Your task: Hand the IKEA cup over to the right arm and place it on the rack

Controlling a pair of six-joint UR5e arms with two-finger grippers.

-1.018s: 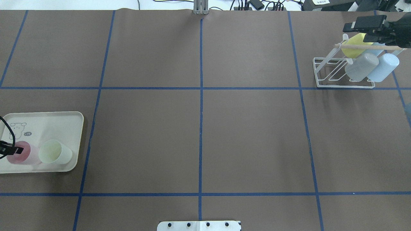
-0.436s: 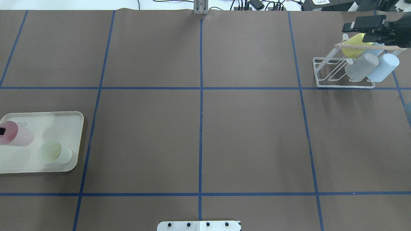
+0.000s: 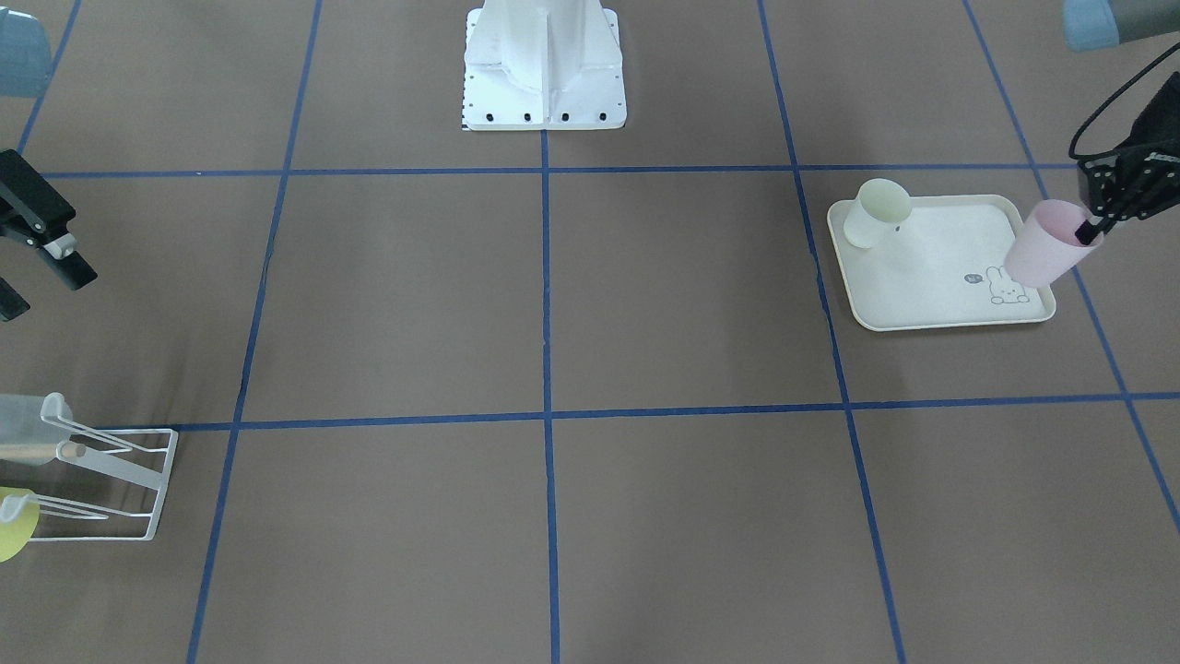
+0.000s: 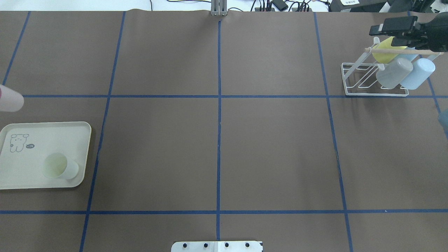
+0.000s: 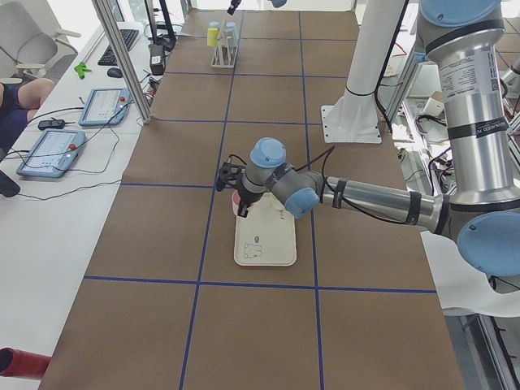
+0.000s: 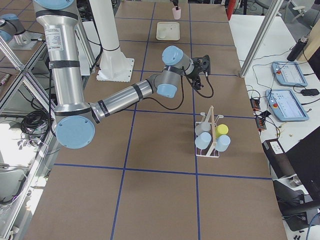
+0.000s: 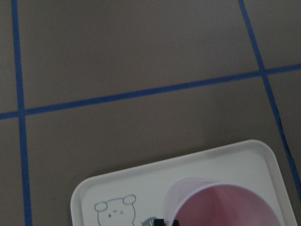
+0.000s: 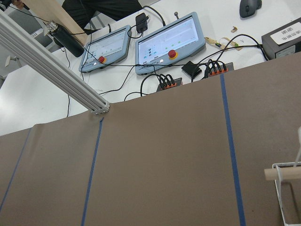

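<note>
Brown table cover [image 4: 273, 150], blue tape grid [image 4: 219, 140]. Near left: cream tray [image 4: 52, 136], rabbit print [image 4: 15, 142] at its far-left corner. Pale green cup [image 4: 59, 166] upright on tray's near-right part, mouth up. Far right: yellow cup [image 4: 383, 53], grey cup [image 4: 393, 72], lt blue cup [image 4: 418, 73], all tilted, bunched close. Beyond far edge, white desk [image 8: 37, 101]: teach pendant [image 8: 106, 48] and 2nd pendant [image 8: 169, 43] side by side; black bottle [image 8: 68, 41] left of them; mouse [image 8: 248, 7] further right.

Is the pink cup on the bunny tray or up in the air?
Up in the air. The left hand pinches the pink cup by its rim, tilted, not touching the tray.
</note>
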